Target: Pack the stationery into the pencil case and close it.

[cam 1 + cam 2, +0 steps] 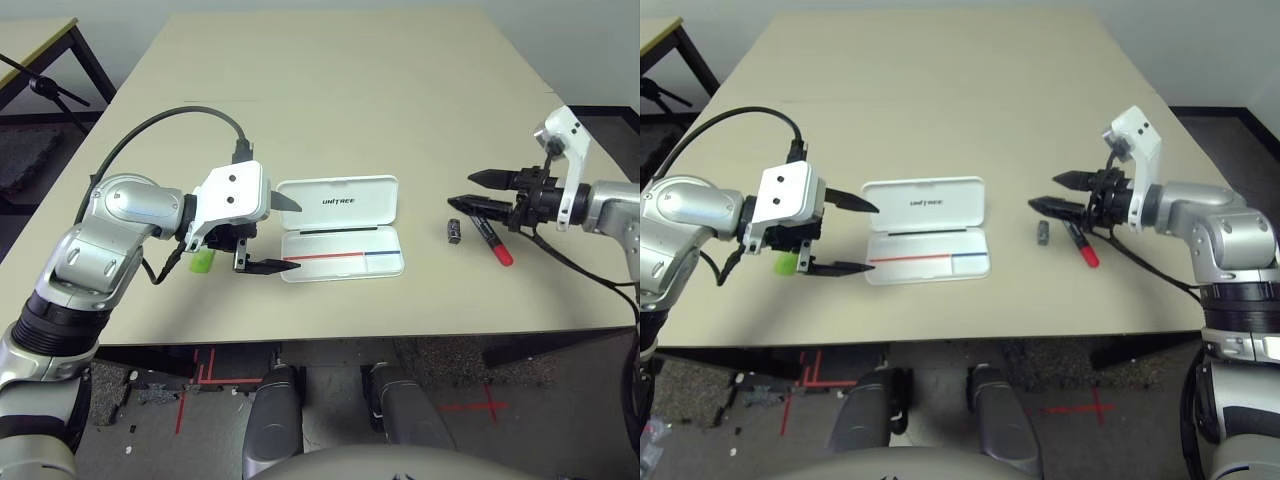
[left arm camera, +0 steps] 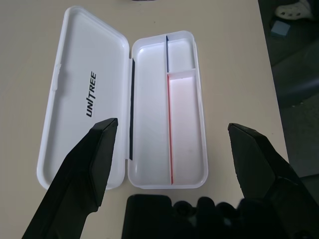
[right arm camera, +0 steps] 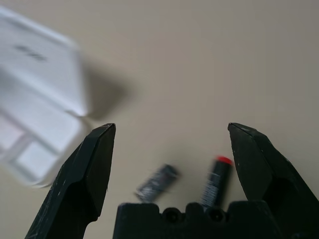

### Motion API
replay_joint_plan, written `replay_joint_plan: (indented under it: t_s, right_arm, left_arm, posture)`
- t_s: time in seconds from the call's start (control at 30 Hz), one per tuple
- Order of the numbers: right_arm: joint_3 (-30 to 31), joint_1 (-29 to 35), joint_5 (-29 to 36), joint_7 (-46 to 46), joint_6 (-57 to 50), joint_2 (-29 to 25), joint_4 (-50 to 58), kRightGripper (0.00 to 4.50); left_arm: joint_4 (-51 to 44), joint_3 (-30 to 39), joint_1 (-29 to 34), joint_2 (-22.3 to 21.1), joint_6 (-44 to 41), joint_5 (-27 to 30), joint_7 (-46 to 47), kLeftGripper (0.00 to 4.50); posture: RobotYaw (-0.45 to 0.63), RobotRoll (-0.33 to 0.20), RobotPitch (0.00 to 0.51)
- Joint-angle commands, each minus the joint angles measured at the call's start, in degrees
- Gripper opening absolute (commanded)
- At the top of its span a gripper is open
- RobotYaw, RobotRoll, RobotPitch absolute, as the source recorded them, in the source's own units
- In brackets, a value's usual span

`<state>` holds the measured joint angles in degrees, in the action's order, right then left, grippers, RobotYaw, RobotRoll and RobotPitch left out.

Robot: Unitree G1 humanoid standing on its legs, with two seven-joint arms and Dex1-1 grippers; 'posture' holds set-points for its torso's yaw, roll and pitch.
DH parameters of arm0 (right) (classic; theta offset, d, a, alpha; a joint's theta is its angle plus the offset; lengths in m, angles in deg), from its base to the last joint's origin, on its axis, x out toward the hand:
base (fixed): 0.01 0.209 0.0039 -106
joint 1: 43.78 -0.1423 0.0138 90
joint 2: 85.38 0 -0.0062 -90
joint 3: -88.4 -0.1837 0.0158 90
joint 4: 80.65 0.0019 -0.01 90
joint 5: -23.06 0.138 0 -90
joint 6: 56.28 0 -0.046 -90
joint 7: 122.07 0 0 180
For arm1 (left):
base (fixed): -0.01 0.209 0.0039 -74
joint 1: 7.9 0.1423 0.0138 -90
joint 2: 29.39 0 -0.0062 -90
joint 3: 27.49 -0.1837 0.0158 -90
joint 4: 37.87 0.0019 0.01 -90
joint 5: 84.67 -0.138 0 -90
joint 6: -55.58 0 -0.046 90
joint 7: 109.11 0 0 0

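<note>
Hovering released, right tool (image 1: 462, 194) sits over marker (image 1: 492, 240) and grey piece (image 1: 453, 232), likely lining up a pick. Case (image 1: 340, 226) lies open mid-desk; left tool (image 1: 290, 234), released, at its 9 o'clock. Highlighter (image 1: 201, 261) beneath left wrist.

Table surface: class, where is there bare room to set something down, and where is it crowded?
Free: the far table beyond the pencil case, and the strip between case and small dark piece. Crowded: around the red marker under the right gripper.
</note>
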<state>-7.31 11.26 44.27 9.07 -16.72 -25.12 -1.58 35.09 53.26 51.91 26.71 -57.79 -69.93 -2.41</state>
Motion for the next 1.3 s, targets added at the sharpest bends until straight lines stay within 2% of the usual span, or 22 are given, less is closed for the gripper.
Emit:
replay_joint_plan:
  t_s: [0.03, 0.23, 0.63, 0.73, 1.03, 1.3]
  right_arm:
    - [0.9, -1.1, -2.7, 4.0, -3.1, -0.5, -3.9, 4.50]
    - [4.4, -0.3, -5.0, 3.1, -2.6, -0.5, -7.6, 4.50]
    - [11.4, -0.8, -10.3, 0.3, 2.3, 2.9, -18.0, 4.50]
    - [11.5, -1.5, -11.5, 0.5, 3.4, 3.2, -20.0, 3.84]
    - [9.8, -3.5, -12.3, -2.8, 9.1, 1.2, -20.9, 0.53]
    - [11.3, -3.6, -13.6, -13.4, 22.6, -3.4, -15.8, 0.50]
  left_arm:
    - [0.8, -1.0, -0.6, 0.4, 0.7, -0.2, 0.0, 4.47]
    - [0.6, -1.1, -0.7, 0.6, 0.4, 0.0, 0.2, 4.47]
    - [-1.0, -1.0, -0.2, 0.2, -1.1, 0.2, 1.1, 4.47]
    - [-1.3, -0.9, 0.0, 0.1, -1.4, 0.2, 1.3, 4.50]
    - [-1.8, -0.7, 0.2, -0.3, -1.9, 0.3, 1.4, 4.50]
    - [-1.0, -1.0, 0.4, -1.0, -1.2, -0.5, 1.2, 4.50]
  posture:
    - [-0.08, 0.000, 0.108]
    - [-0.08, 0.000, 0.109]
    - [-0.05, 0.000, 0.112]
    - [-0.05, 0.000, 0.112]
    - [-0.05, 0.000, 0.118]
    - [-0.05, 0.000, 0.120]
